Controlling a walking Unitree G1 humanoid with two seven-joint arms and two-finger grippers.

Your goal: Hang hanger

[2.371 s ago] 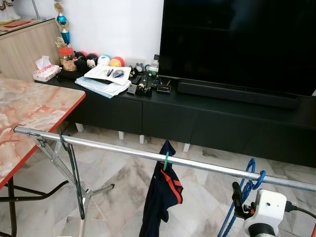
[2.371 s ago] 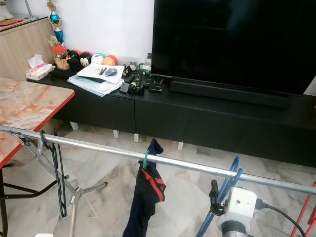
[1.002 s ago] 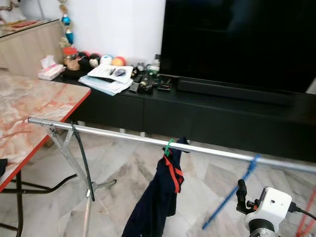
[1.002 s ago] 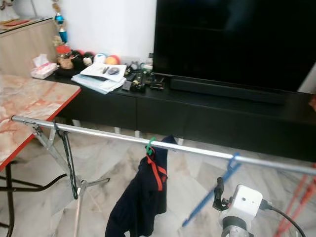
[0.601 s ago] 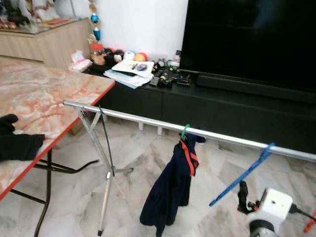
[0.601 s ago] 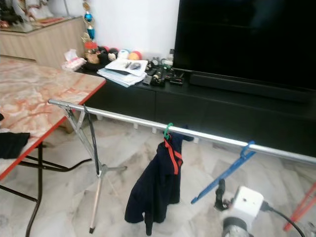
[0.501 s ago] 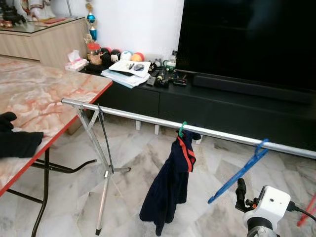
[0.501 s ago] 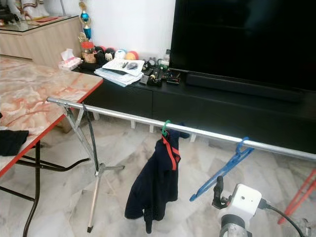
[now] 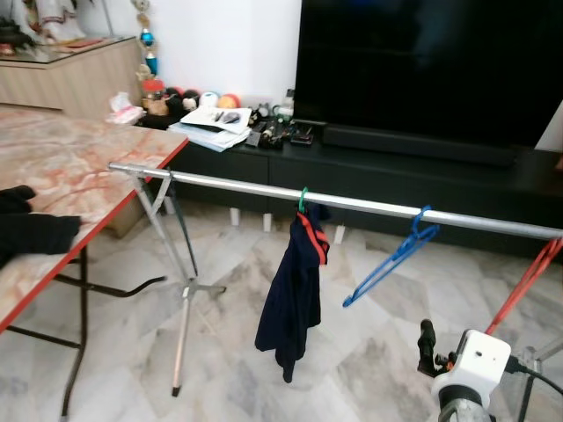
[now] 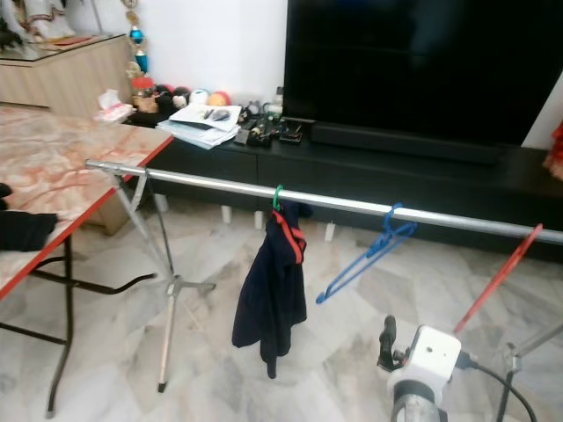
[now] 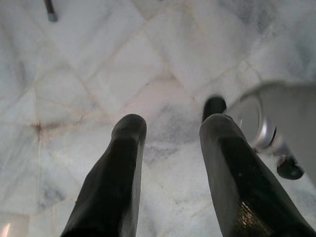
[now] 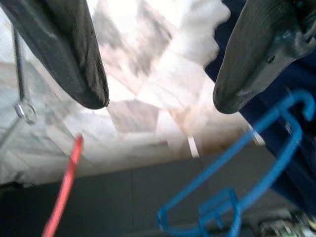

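Blue hanger [image 9: 392,257] hangs tilted on rail [image 9: 264,188]; right tool [image 12: 158,74] spread, apparently empty; left tool [image 11: 170,133] spread floorward.

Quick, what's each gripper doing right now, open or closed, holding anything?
Left gripper: open, empty, pointing at the floor.
Right gripper: open, empty, blue hanger beyond it.

A silver rail [image 9: 264,188] carries a dark garment [image 9: 293,294], blue hanger [image 9: 387,264] and red hanger [image 9: 526,283].

Rail [image 9: 352,203] is showing shiny bare metal. Blue hanger [image 9: 387,260] is looking like smooth plastic, garment [image 9: 292,299] like matt dark cloth. Floor [image 9: 123,352] is reading as polished marble tile, counter [image 9: 62,167] as glossy marble-pattern top. Fingers [image 11: 118,182] are looking like smooth matt black.
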